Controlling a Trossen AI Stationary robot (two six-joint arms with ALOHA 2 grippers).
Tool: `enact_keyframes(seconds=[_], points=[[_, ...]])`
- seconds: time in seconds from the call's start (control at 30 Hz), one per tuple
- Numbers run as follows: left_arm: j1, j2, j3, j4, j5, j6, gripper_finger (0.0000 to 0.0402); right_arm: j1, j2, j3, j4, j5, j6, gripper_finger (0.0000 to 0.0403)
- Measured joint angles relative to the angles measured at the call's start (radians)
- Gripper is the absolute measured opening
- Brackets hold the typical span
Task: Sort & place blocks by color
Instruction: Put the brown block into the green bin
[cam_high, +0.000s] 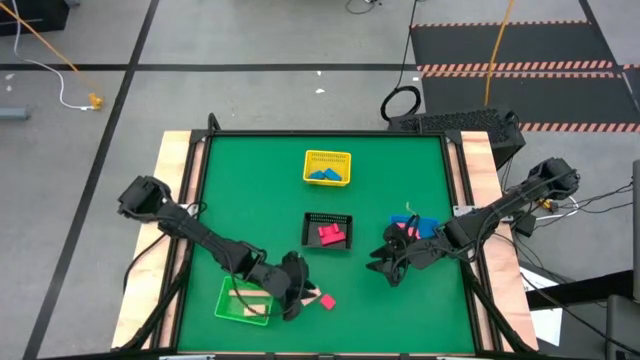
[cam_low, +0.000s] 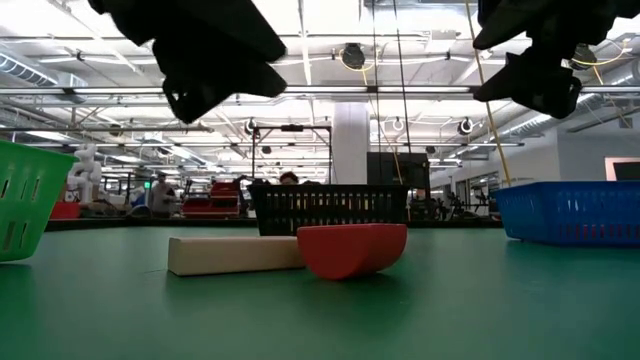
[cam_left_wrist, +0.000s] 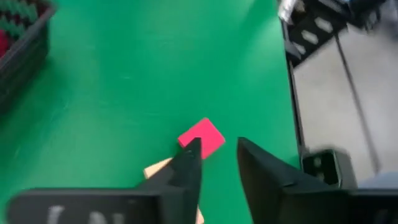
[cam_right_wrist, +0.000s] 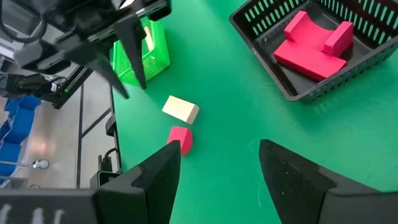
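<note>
The green table (cam_high: 260, 180) carries four baskets: a yellow basket (cam_high: 328, 167) toward the far edge, a black basket (cam_high: 329, 230) at the middle holding pink blocks (cam_right_wrist: 314, 43), a blue basket (cam_high: 418, 227) by the right edge, a green basket (cam_high: 243, 300) in the near left corner. The left gripper (cam_left_wrist: 214, 155) hangs above a pink block (cam_high: 327, 300) and a tan block (cam_right_wrist: 180, 109) by the near edge, fingers slightly apart, empty. The right gripper (cam_right_wrist: 217, 158) hovers open beside the blue basket.

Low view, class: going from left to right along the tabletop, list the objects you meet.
Green mesh basket → pale tan wooden bar block → red rounded block → blue mesh basket.
</note>
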Motion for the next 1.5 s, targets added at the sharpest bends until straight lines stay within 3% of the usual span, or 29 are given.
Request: enact_keyframes(seconds=[0.23,0.4,0.53,0.93,1.27,1.37,1.5], points=[[-0.044,0.000,0.000,-0.002,-0.001,0.253,0.0190,0.000,0.000,0.000,0.000,0.000,0.000,0.0210],[-0.053,0.045,0.000,-0.007,-0.060,0.253,0.0210,0.000,0.000,0.000,-0.001,0.000,-0.003,0.0210],[-0.052,0.097,0.000,-0.004,-0.087,0.174,0.0211,0.000,0.000,0.000,-0.001,0.000,-0.003,0.0210],[-0.055,0.199,0.000,-0.004,-0.105,0.124,0.0212,0.000,0.000,0.000,-0.001,0.000,-0.011,0.0210],[-0.047,0.225,0.003,-0.035,-0.133,0.076,0.0210,0.000,0.000,0.000,-0.004,0.000,-0.019,0.0210],[-0.037,0.225,0.003,-0.035,-0.133,0.065,0.0188,-0.001,0.000,0.000,-0.010,0.000,-0.019,0.0210],[-0.027,0.225,0.002,-0.019,-0.114,0.056,0.0130,-0.002,0.000,0.000,-0.009,0.000,-0.022,0.0210]])
